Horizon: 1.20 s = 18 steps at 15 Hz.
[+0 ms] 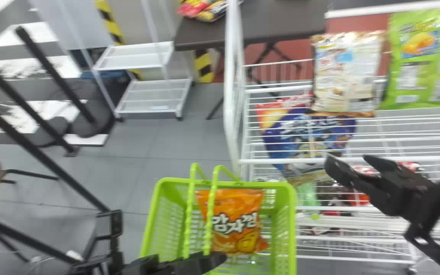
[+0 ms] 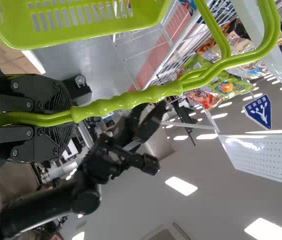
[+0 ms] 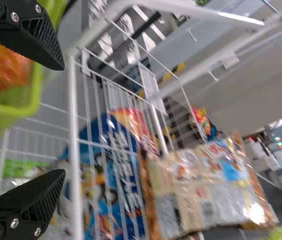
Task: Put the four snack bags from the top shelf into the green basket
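Lying in the lime plastic basket [image 1: 291, 229], your crinkly orange bag [image 1: 239, 221] is already delivered; the glossy cream bag [image 1: 348, 72] and green bag [image 1: 407, 88] stand on the wire shelf [image 1: 407, 121] beyond it, rightward. Your left hand [image 2: 71, 114] grips both ridged handles [image 2: 131, 101], probably steadying the basket for short drops, while your right hand [image 1: 349, 162] hangs open to its right.

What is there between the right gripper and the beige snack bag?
In the head view, the wires of the white shelf lie between the right gripper and the beige snack bag, with the blue bag showing through them.
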Available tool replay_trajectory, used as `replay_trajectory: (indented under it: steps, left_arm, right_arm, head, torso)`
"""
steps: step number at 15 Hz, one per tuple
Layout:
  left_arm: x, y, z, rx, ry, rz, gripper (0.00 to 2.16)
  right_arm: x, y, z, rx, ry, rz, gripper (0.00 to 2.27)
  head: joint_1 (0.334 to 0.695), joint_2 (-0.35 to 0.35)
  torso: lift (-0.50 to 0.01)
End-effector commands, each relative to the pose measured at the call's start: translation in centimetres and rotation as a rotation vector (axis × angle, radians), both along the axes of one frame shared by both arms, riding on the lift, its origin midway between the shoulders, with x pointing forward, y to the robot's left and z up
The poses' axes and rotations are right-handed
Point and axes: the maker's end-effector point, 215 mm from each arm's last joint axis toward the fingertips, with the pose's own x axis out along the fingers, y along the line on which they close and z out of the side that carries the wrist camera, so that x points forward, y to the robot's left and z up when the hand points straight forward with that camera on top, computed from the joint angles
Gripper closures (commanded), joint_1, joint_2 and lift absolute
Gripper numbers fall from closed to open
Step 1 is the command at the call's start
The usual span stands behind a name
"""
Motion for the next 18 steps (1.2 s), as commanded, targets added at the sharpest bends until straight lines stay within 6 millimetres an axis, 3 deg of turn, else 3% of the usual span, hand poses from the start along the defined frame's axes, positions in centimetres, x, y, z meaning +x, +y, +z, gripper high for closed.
replay_trajectory:
  steps: [1,4,6,11,13,14,15,16,18]
  left_arm:
    - [-0.3,0.0,0.2,-0.009,0.001,-0.005,2.15]
    - [-0.5,0.2,0.0,-0.006,0.002,-0.001,2.15]
    - [-0.6,0.1,0.0,-0.010,0.005,0.002,2.15]
    - [-0.7,0.1,-0.2,-0.012,0.011,0.006,2.15]
    - [-0.9,0.1,-0.3,-0.014,0.016,0.008,2.15]
    - [-0.9,0.3,-0.4,-0.012,0.017,0.010,2.15]
    - [-1.0,0.4,-0.5,-0.012,0.021,0.013,2.15]
    - [-1.0,0.4,-0.5,-0.010,0.018,0.014,2.15]
    - [-1.0,0.4,-0.5,-0.010,0.018,0.014,2.15]
  right_arm:
    - [5.6,-2.0,0.8,-0.067,-0.059,-0.057,0.06]
    - [11.9,-3.3,0.5,-0.149,-0.079,-0.113,0.06]
    - [15.1,-3.1,1.2,-0.161,-0.105,-0.120,0.06]
    - [19.8,-1.5,-0.6,-0.280,-0.088,-0.125,0.10]
    - [20.3,-0.6,-1.3,-0.286,-0.067,-0.087,0.54]
    - [20.2,0.0,-1.4,-0.276,-0.066,-0.063,1.08]
    - [20.0,0.3,-1.5,-0.265,-0.061,-0.055,1.88]
    - [19.5,0.5,-2.2,-0.267,-0.043,-0.053,2.26]
    - [19.1,0.5,-1.9,-0.258,-0.067,-0.057,2.26]
  head:
    - [0.695,0.135]
    - [0.695,0.090]
    - [0.695,0.069]
    - [0.695,0.068]
    - [0.695,0.078]
    - [0.695,0.083]
    - [0.695,0.096]
    - [0.695,0.103]
    - [0.695,0.109]
  torso:
    - [0.000]
    - [0.000]
    - [0.000]
    - [0.000]
    - [0.000]
    - [0.000]
    - [0.000]
    - [0.000]
    - [0.000]
